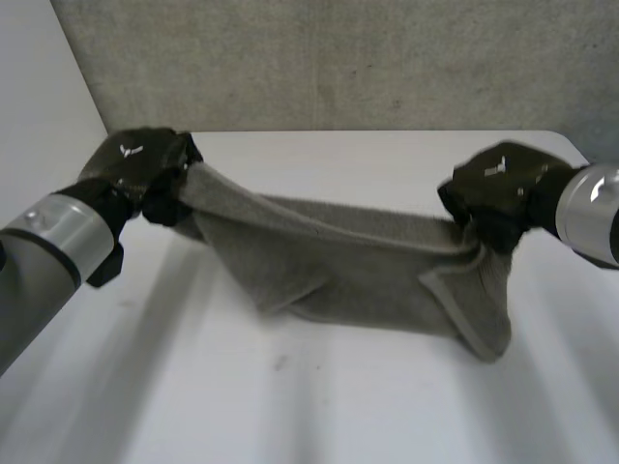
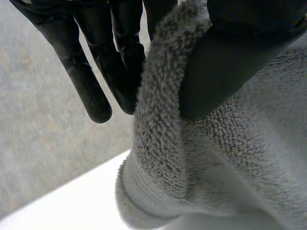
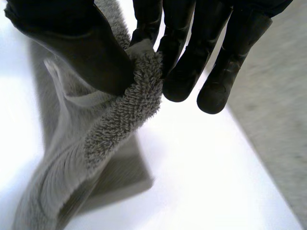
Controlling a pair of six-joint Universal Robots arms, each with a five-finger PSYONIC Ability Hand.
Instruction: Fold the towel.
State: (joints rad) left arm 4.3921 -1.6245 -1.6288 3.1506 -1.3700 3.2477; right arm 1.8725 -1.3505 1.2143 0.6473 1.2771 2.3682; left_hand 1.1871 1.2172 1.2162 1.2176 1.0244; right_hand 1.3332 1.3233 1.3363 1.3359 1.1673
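Table (image 1: 290, 406): white, lying under both arms, with a grey wall (image 1: 338, 63) standing behind its far edge.
Towel (image 1: 368, 275): grey terry, hanging stretched between the two hands above the table. Its upper edge is sagging in the middle, and its lower folds are drooping toward the tabletop, lowest near the right hand.
Left arm (image 1: 48, 246): reaching in over the table's near left side.
Right arm (image 1: 595, 213): reaching in from the right edge.
Left hand (image 1: 140, 169): pinching one end of the towel, the thumb (image 2: 225, 72) pressing bunched cloth against the fingers (image 2: 93, 91), which are pointing nearly straight.
Right hand (image 1: 493, 184): gripping the opposite end, its thumb (image 3: 81, 48) clamping a corner of cloth against its fingers (image 3: 182, 67).
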